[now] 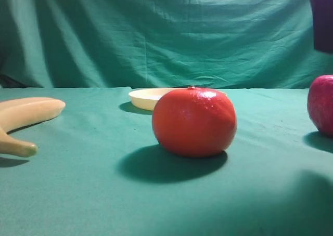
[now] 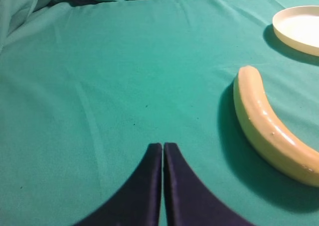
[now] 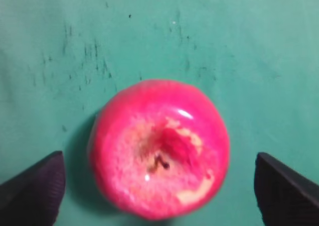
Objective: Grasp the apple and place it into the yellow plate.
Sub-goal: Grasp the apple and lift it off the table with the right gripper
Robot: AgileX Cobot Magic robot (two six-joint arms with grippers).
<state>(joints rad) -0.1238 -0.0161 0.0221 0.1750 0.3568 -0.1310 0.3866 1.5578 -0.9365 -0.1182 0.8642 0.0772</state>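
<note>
Leftmost in the exterior high view, a pale banana (image 1: 28, 116) lies on the green-draped bench (image 1: 78, 194), its tip pointing right, toward the middle of the picture. Past it, near the middle and farther back, the yellow plate (image 1: 145, 98) sits flat on the cloth, partly hidden behind a large orange-red fruit (image 1: 194, 122) that stands in the centre foreground and casts a shadow to its lower left. At the far right edge the apple (image 1: 321, 105) rests on the bench, cut by the frame, well apart from the plate. A dark purple shape (image 1: 322, 15) hangs in the upper right corner; what part of the arm it is cannot be told.

From the left wrist view, the left claw (image 2: 163, 151) shows at bottom centre with its two dark fingers pressed together, holding nothing, above bare cloth; the banana curves at the right and the plate's rim shows in the upper right corner.

From the right wrist view, the apple fills the centre, stem end up, and the right claw (image 3: 159, 186) is spread wide, one dark finger (image 3: 35, 191) at the lower left and the other at the lower right, neither touching the fruit.
</note>
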